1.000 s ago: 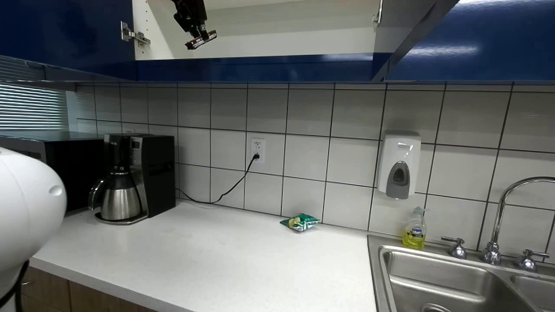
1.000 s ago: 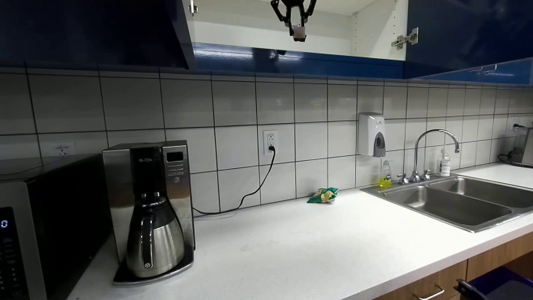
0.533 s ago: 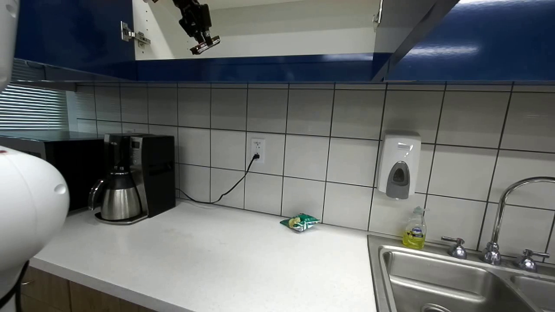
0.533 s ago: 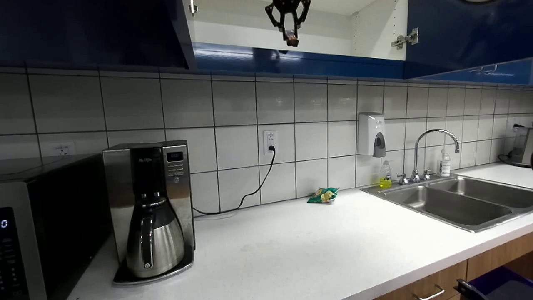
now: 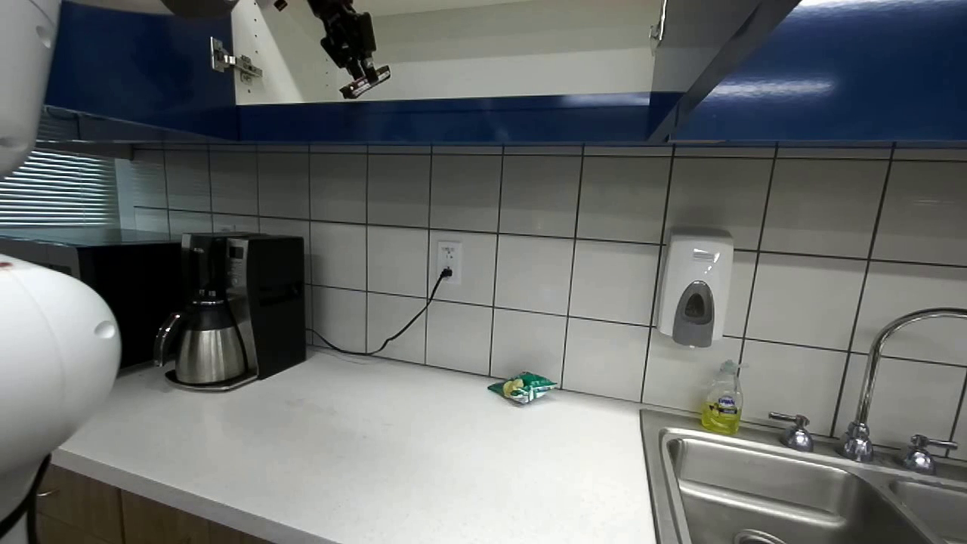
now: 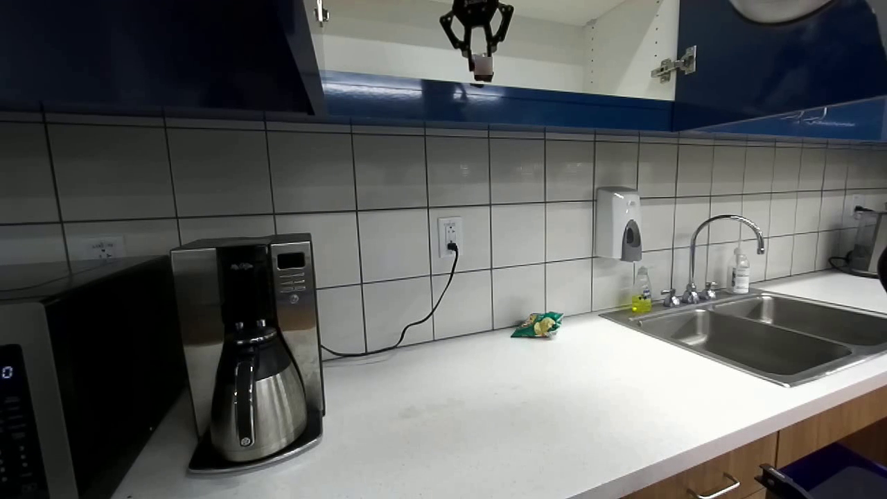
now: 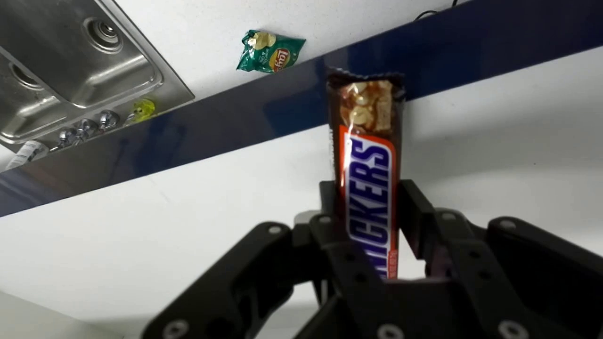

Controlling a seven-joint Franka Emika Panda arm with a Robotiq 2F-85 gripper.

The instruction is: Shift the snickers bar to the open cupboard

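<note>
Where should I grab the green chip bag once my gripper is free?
Probably across the middle of the chip bag, from above and the front: it looks puffed there and lies on the counter with the tiled wall close behind.

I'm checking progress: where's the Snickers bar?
In the wrist view, right of centre, the gripper holds the Snickers bar; both exterior views show it at the open cupboard.

Shiny plastic-wrapped snickers bar (image 7: 370, 165), matt claw (image 7: 370, 203), glossy cupboard edge (image 5: 446, 121), metal sink (image 5: 763, 474), smooth countertop (image 6: 485, 416).
</note>
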